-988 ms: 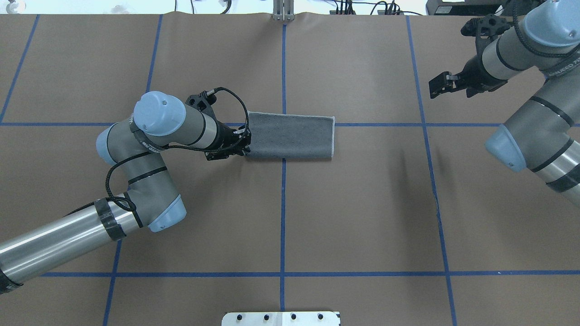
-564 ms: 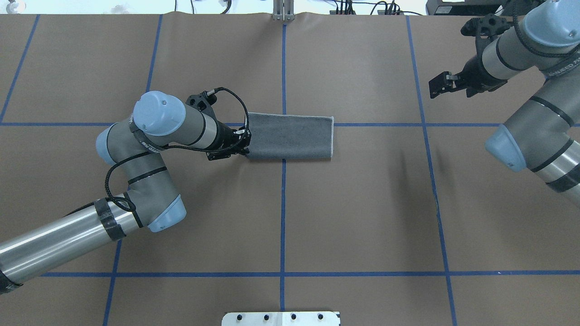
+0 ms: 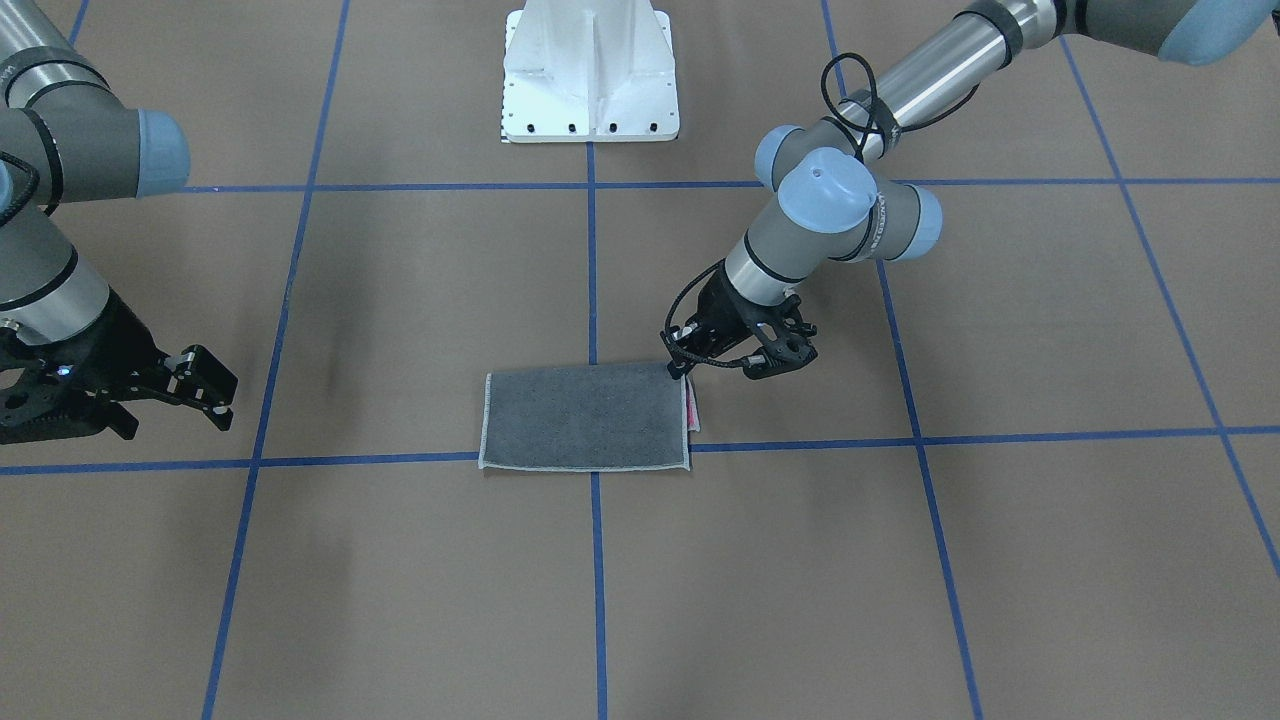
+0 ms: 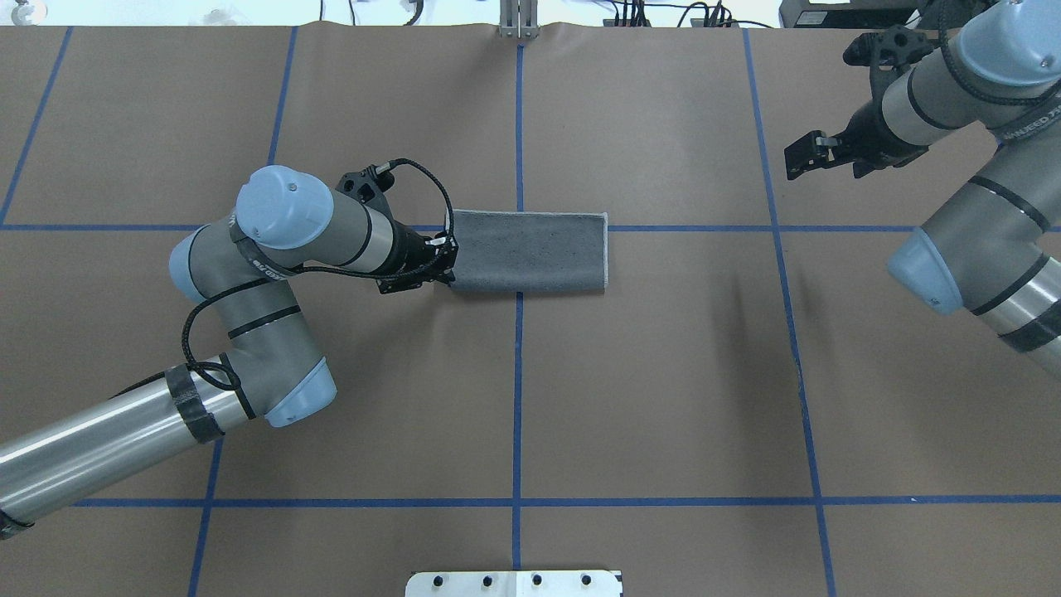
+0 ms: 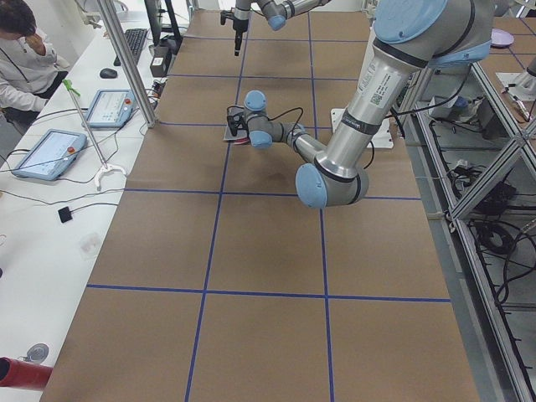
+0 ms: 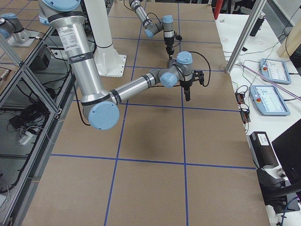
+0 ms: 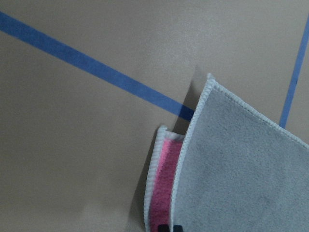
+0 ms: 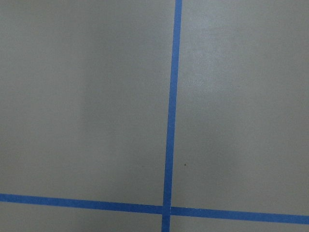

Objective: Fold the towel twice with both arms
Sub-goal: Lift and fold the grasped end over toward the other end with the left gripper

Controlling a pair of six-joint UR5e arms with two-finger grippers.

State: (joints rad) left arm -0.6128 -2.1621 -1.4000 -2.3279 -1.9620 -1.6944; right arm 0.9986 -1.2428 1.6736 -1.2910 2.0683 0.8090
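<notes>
The towel (image 4: 530, 251) lies folded into a long strip at the table's middle, dark grey face up (image 3: 585, 417). A pink strip of its lower layer (image 7: 161, 188) shows at the end nearest my left arm. My left gripper (image 4: 448, 264) sits at that end's corner (image 3: 685, 372), shut on the towel; its fingertips (image 7: 169, 227) pinch the edge where the grey layer is slightly raised. My right gripper (image 4: 800, 157) hangs open and empty far off to the right (image 3: 210, 390), above bare table.
The white bolted pedestal (image 3: 590, 70) stands at the robot's side of the table. Blue tape lines (image 4: 518, 373) grid the brown surface. A person (image 5: 17, 59) sits at a side bench with tablets (image 5: 42, 151) beyond the table's far edge.
The left arm has drawn back slightly to the left, and the towel's far end has slid a little left with it. The right arm has not moved.
</notes>
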